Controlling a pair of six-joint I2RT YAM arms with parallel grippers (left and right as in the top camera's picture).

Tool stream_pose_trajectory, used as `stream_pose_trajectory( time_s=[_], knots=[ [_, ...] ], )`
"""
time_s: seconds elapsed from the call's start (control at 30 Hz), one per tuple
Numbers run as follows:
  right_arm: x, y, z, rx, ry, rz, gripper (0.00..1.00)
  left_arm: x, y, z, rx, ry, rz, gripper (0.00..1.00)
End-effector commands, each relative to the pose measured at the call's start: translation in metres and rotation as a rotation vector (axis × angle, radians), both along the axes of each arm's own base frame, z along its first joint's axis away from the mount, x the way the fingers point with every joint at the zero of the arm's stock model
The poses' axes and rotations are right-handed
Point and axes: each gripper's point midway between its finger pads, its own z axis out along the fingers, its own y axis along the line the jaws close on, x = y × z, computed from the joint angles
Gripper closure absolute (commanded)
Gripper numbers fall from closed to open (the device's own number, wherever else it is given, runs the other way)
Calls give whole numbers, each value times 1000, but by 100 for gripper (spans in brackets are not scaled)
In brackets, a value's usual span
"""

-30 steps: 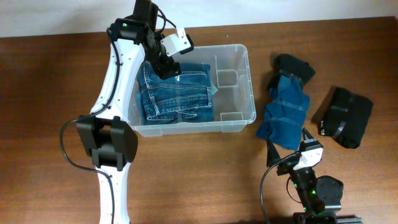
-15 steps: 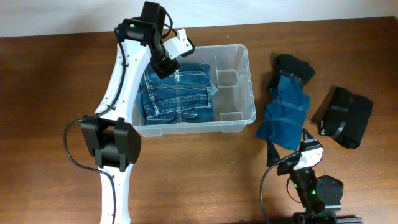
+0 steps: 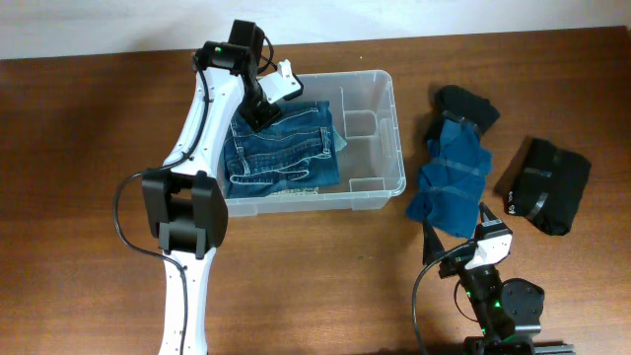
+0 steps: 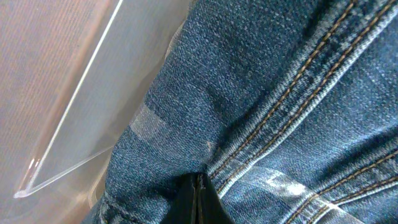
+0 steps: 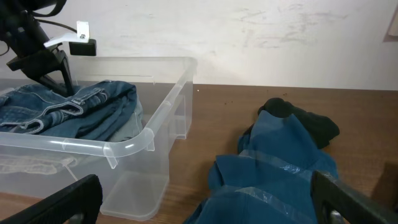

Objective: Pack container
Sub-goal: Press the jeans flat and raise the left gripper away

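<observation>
The container (image 3: 370, 182) sits at the upper centre of the overhead view on the brown surface (image 3: 79, 177). Folded jeans (image 3: 286, 153) fill its left part; the right part, with its moulded ridges, holds nothing that can be seen.

The left pincer (image 3: 260, 111) reaches down into the container's upper left corner. In the left wrist view its fingers (image 4: 189, 202) are pressed together, only a thin line between them, and their tips rest on the denim beside a double row of orange stitching. Whether any fabric is pinched between them cannot be told. The clear container wall (image 4: 74, 112) runs just to the left of the jeans there.

The right pincer (image 3: 459, 229) is at the lower right of the overhead view, well apart from the container, its fingers spread wide with nothing between them. Just above it in the frame lies a blue cloth (image 3: 452, 176), its top overlapping a black cloth (image 3: 465, 103). A black bundle (image 3: 545, 184) lies further right, apart from both.
</observation>
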Motion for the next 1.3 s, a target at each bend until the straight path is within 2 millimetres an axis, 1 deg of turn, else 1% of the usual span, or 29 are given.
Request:
stream_pose_trajectory(
  time_s=[0.0, 0.1, 0.17, 0.27, 0.3, 0.37, 0.4, 0.43, 0.47, 0.5, 0.53, 0.57, 0.63, 0.7, 0.73, 0.83, 0.9, 0.93, 0.97, 1.03, 1.07, 1.1, 1.17, 1.2, 1.27],
  knots=[
    [0, 1, -3, -2, 3, 11, 2, -9, 20, -33, 67, 93, 36, 99],
    [0, 1, -3, -2, 3, 11, 2, -8, 15, -9, 61, 70, 31, 99],
    [0, 1, -3, -2, 3, 11, 2, -9, 10, 13, 50, 44, 22, 99],
    [0, 1, -3, -2, 3, 11, 1, -15, -6, 62, -5, -11, 16, 98],
    [0, 1, -3, -2, 3, 11, 2, -21, -13, 84, -38, -36, 6, 94],
    [0, 1, -3, -2, 3, 11, 2, -28, -21, 112, -77, -76, -11, 77],
    [0, 1, -3, -2, 3, 11, 2, -30, -24, 126, -95, -101, -6, 64],
    [0, 1, -3, -2, 3, 11, 2, -33, -29, 152, -125, -158, 17, 51],
    [0, 1, -3, -2, 3, 11, 2, -34, -30, 161, -136, -177, 26, 43],
    [0, 1, -3, -2, 3, 11, 2, -36, -32, 178, -158, -219, 36, 33],
    [0, 1, -3, -2, 3, 11, 2, -40, -35, 196, -185, -257, 29, 13],
    [0, 1, -1, -3, -5, 11, 2, -46, -39, 215, -224, -297, 19, 1],
    [0, 1, 4, -4, -27, 11, 2, -55, -42, 242, -280, -346, 8, 1],
    [0, -1, 1, -5, -14, -3, 2, -64, -39, 264, -295, -389, 5, 1],
    [1, -4, -1, -4, -5, -20, 2, -65, -36, 269, -294, -401, 8, 1],
    [1, -3, 6, 14, -25, -14, 2, -67, -26, 279, -295, -427, 25, 1],
    [-1, -3, 24, 91, -12, -21, 1, -62, -11, 281, -293, -431, 65, 1],
    [-1, -3, 28, 100, -11, -22, 2, -60, -6, 281, -296, -429, 90, 1],
    [-2, -3, 45, 117, -9, -23, 2, -58, 1, 281, -304, -426, 120, 1],
    [0, -4, 69, 117, 7, -28, 2, -50, 17, 283, -317, -430, 194, 1],
    [2, -5, 84, 117, 30, -34, 2, -45, 28, 284, -324, -434, 240, 1],
    [5, -5, 94, 118, 54, -37, 2, -43, 36, 285, -329, -433, 272, 1],
    [17, -11, 114, 118, 149, -72, 2, -40, 50, 285, -338, -425, 332, 1],
    [23, -14, 120, 117, 204, -92, 2, -38, 58, 285, -341, -423, 363, 1],
    [36, -22, 124, 109, 340, -139, 2, -37, 66, 285, -343, -423, 382, 1]
  ],
)
